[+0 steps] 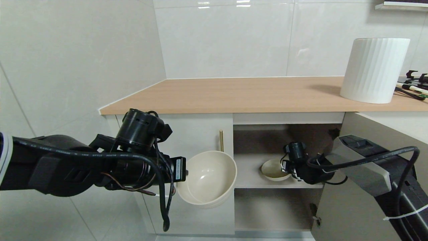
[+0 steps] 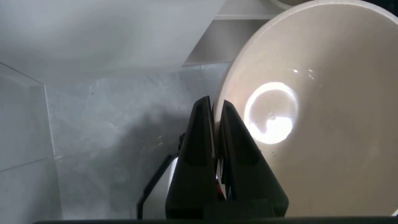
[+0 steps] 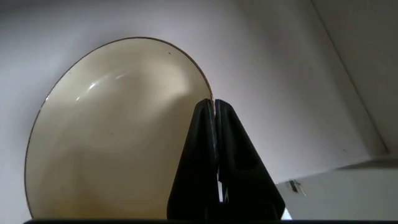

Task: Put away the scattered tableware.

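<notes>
A large cream bowl [image 1: 208, 179] hangs in the air in front of the shut left cabinet door, tipped toward me, with my left gripper [image 1: 182, 171] shut on its rim. The left wrist view has that bowl [image 2: 323, 118] with the gripper [image 2: 216, 107] pinching its edge. Inside the open cabinet, a smaller cream bowl [image 1: 273, 169] rests on the middle shelf [image 1: 250, 179]. My right gripper [image 1: 287, 167] is shut on its rim; in the right wrist view the gripper [image 3: 214, 107] clamps the bowl [image 3: 112, 130].
A tall white ribbed container [image 1: 375, 68] stands on the wooden countertop [image 1: 234, 93] at the right, with dark utensils [image 1: 413, 85] beyond it. The right cabinet door [image 1: 347, 201] stands open. A brass handle [image 1: 221, 140] is on the shut left door. A lower shelf [image 1: 271, 207] lies below.
</notes>
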Available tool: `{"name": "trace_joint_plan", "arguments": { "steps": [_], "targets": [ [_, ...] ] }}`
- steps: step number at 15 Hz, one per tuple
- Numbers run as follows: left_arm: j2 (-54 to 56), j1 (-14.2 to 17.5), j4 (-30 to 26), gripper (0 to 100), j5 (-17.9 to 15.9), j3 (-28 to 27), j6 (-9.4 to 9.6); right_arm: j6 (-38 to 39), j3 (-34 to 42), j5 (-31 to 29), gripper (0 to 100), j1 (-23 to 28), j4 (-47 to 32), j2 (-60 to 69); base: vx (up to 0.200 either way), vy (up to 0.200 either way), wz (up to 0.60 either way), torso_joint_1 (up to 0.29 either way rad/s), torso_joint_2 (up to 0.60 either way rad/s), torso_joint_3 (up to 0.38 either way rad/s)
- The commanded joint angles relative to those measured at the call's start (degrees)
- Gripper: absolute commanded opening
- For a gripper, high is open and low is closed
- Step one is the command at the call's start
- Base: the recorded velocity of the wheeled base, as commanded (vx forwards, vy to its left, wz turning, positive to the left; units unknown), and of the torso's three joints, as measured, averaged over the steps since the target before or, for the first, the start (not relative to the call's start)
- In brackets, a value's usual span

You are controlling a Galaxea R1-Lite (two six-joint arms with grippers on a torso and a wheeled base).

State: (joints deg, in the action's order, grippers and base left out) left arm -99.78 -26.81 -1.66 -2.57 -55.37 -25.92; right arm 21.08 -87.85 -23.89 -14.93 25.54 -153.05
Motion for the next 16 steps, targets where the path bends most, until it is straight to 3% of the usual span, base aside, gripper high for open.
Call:
{"name": "trace_joint_plan", "arguments": {
  "steps": [1, 7, 8, 16],
  "targets": [
    [0.02, 0.0, -0.01, 0, 0.02, 0.0, -0.01, 0.63, -2.33, -0.01, 0, 0.17, -1.28, -1.2, 0.0, 0.0, 0.0, 0.0, 0.0, 0.0],
    [0.02, 0.0, -0.01, 0, 0.02, 0.0, -0.01, 0.63, -2.95, -0.28, 0, 0.17, -1.98, -1.63, 0.0, 0.0, 0.0, 0.0, 0.0, 0.0],
    [-0.06, 0.0, -0.01, 0, 0.02, 0.0, -0.1, 0.63, -3.21, -0.54, 100, 0.17, -1.98, -1.81, 0.0, 0.0, 0.0, 0.0, 0.0, 0.0],
    [-0.15, -0.35, -0.01, 0, -0.06, 0.0, -0.01, 3.97, -0.57, -1.33, 100, 0.08, -1.9, 2.06, 0.0, 0.0, 0.0, 0.0, 0.0, 0.0]
  ]
}}
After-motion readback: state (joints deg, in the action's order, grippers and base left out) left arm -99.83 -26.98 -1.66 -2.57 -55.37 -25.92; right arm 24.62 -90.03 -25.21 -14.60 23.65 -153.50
